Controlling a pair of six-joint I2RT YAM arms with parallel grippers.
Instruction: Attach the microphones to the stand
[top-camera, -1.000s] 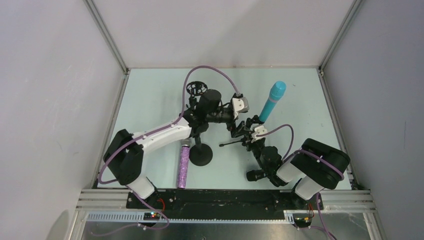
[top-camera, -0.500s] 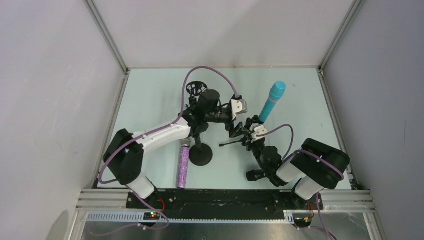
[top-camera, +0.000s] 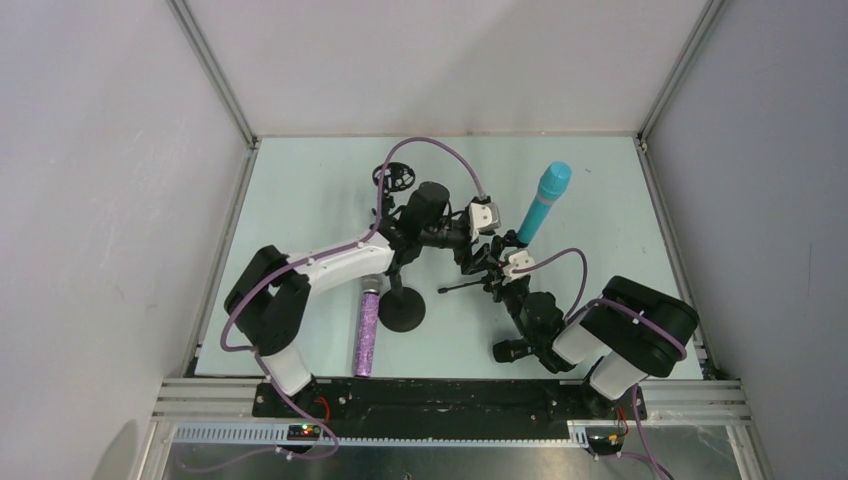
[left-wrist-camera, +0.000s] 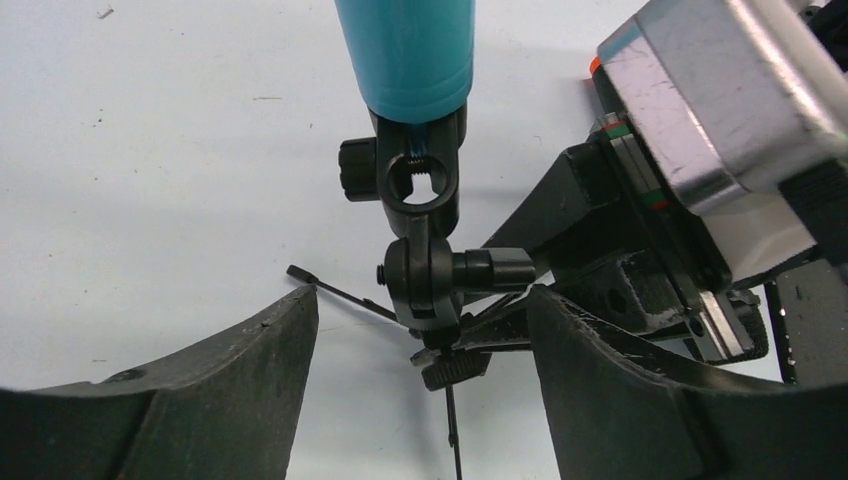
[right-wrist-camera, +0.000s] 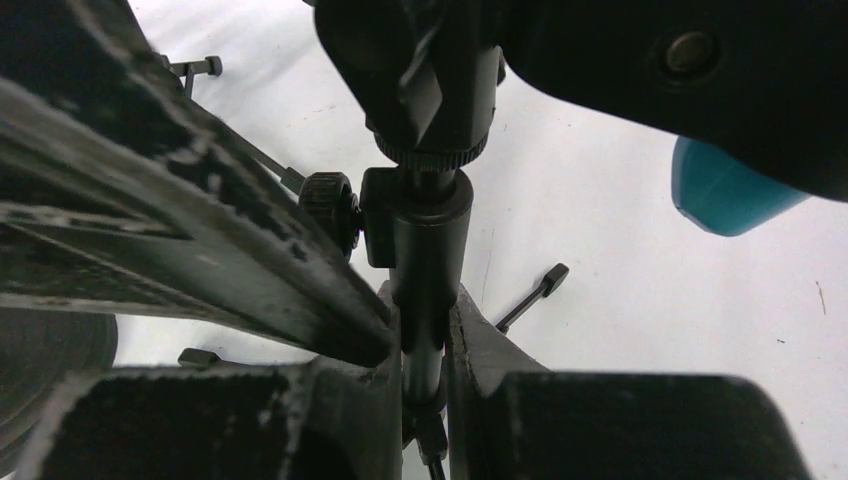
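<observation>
straight ahead of the left gripper (left-wrist-camera: 420, 305), between its spread fingers, sits the stand (left-wrist-camera: 430, 265) clip carrying the cyan microphone (left-wrist-camera: 405, 55), its axis running away up-table. the right gripper (right-wrist-camera: 422, 345) clamps the stand post below. the purple microphone (top-camera: 367, 330) lies flat, lengthwise near-to-far, beside the left arm; judge that arm nearer for your next pick.

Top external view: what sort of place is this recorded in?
Most likely a lab robot test cell, not a studio or home: a pale green table boxed in by plain white panels on aluminium rails, with two robot arms bolted at its near edge, left and right.
</observation>
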